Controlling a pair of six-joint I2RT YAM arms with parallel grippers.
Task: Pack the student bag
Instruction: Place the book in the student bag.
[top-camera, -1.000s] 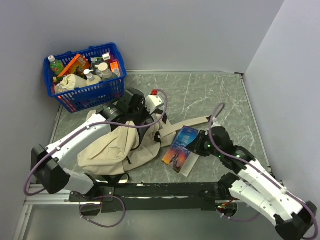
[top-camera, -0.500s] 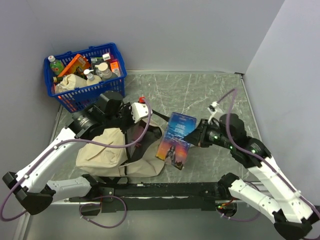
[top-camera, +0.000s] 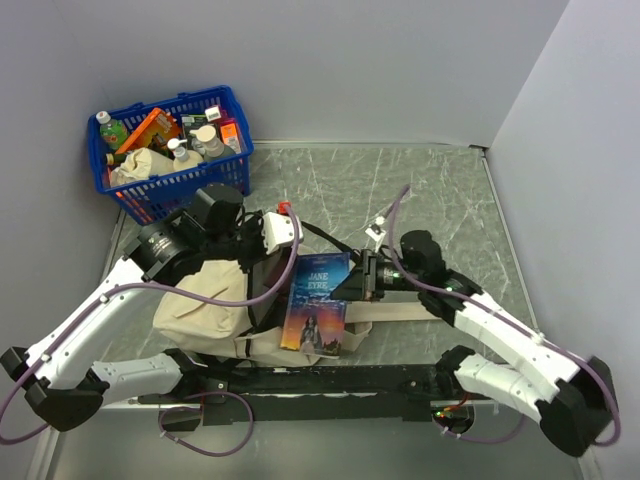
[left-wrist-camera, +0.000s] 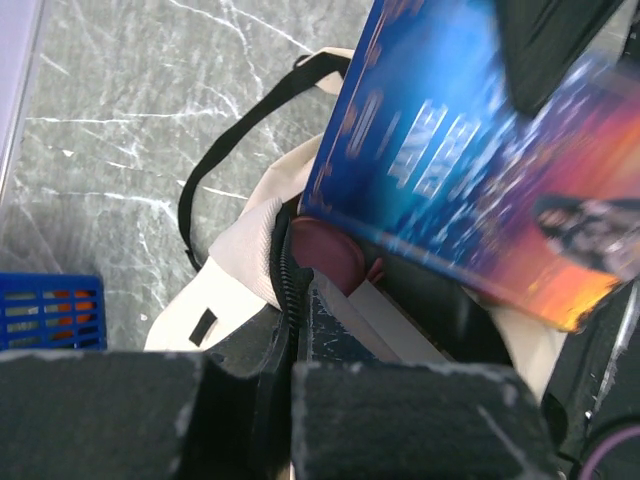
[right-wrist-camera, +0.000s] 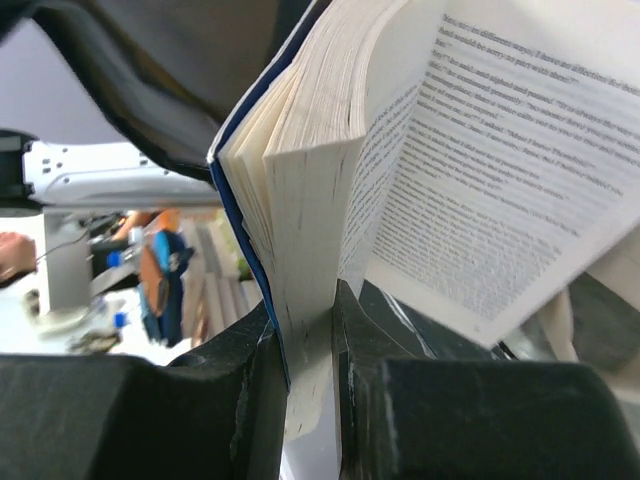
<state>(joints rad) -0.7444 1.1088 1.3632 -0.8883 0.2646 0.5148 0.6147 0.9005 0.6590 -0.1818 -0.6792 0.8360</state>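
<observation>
Holding open: left pincer (left-wrist-camera: 290, 385) clamped on zipper rim (left-wrist-camera: 283, 290) of soft cream fabric backpack (top-camera: 200, 300), slumped on grey bench (top-camera: 430, 190) near-left. Right pincer (right-wrist-camera: 305, 335) clamped on blue paperback book (top-camera: 318, 300) at its mouth. Bag likely limp, light; rim grips best.

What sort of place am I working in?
Probably a robot test cell: a marble-look tabletop boxed in by plain pale walls, with a blue basket of bottles and packets.

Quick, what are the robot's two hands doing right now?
Left gripper: shut on the student bag, at its opening edge.
Right gripper: shut on the book.
</observation>
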